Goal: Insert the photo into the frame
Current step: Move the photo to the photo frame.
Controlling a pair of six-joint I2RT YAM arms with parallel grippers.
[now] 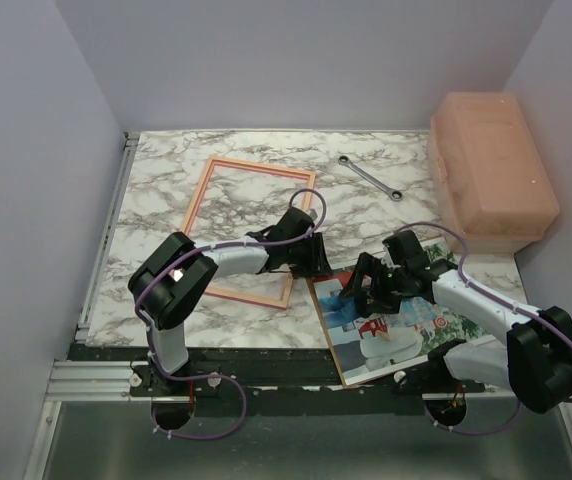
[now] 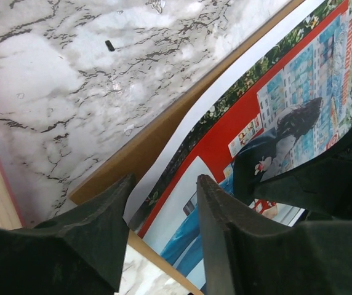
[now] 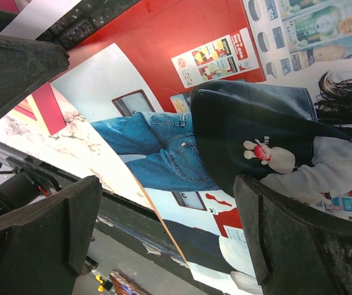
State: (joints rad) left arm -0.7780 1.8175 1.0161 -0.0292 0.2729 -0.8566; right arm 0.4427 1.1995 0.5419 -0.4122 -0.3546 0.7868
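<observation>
Photo [image 1: 381, 340] lies face up at the worktop's [image 1: 156, 190] near edge, right of centre, overhanging it. Pink frame [image 1: 197, 195] lies flat, left of centre. We note the left gripper [image 2: 164, 184] part open astride the photo's far-left corner, gripping nothing. The right gripper [image 3: 164, 190] gapes wide over the print, empty.

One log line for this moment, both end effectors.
left end effector: open, straddling photo corner | right end effector: open, above photo | frame: empty, left of photo
</observation>
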